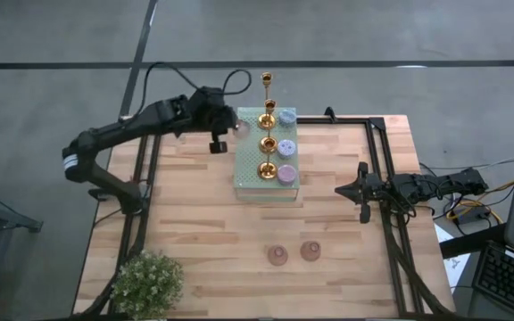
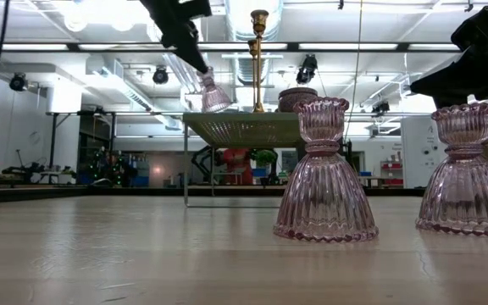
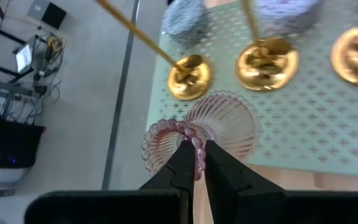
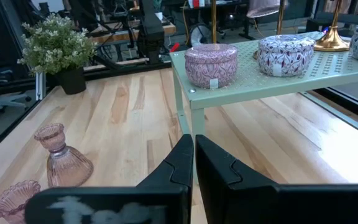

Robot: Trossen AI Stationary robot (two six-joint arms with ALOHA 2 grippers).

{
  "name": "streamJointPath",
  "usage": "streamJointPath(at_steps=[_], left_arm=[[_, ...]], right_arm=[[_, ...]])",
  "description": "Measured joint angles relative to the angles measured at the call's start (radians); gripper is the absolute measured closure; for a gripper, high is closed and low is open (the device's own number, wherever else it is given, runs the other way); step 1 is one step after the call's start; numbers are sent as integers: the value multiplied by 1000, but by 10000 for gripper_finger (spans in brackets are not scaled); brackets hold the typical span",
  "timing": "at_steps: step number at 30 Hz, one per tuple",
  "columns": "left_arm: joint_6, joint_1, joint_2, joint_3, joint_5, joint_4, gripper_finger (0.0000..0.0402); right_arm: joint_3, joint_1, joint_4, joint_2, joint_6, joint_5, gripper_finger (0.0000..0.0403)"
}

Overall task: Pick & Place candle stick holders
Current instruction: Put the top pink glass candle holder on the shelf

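A pink glass holder [image 3: 194,134] is pinched by its frilly top rim between the two fingers of the left gripper [image 3: 197,155], which are clamped tight on it. It hangs tilted in the air at the edge of the pale green stand [image 1: 250,174], and from the low view its bottom looks to be just above the stand's top, though that is hard to tell for sure. Just past the jaws, on the stand, are three shiny gold holders [image 3: 190,76] with round feet and thin stems. Beyond those sit three squat round holders [image 1: 286,173] in grey-blue and purple, with a leafy pattern on them; one has a small white sticker, too small to read. Two more pink glass holders [image 1: 277,255] stand upright on the wooden table [image 1: 194,241], well apart from the left jaws and close to each other. The right gripper [image 4: 193,158] waits low over the table at the right side, with its fingers pressed together and holding nothing. A bushy green plant [image 1: 147,281] sits at a table corner, far from both jaws.
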Motion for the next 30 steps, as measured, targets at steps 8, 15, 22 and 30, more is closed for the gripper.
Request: streamJointPath(at_steps=[8,15,22,30], left_arm=[[2,85,137,126,0,-33,377],[1,154,222,194,73,-71,376],[14,166,265,208,112,-56,376],[17,166,285,209,110,-27,376]], right_arm=[[0,0,0,0,0,0,390],[0,0,0,0,0,0,390],[0,0,0,0,0,0,390],[0,0,0,0,0,0,390]])
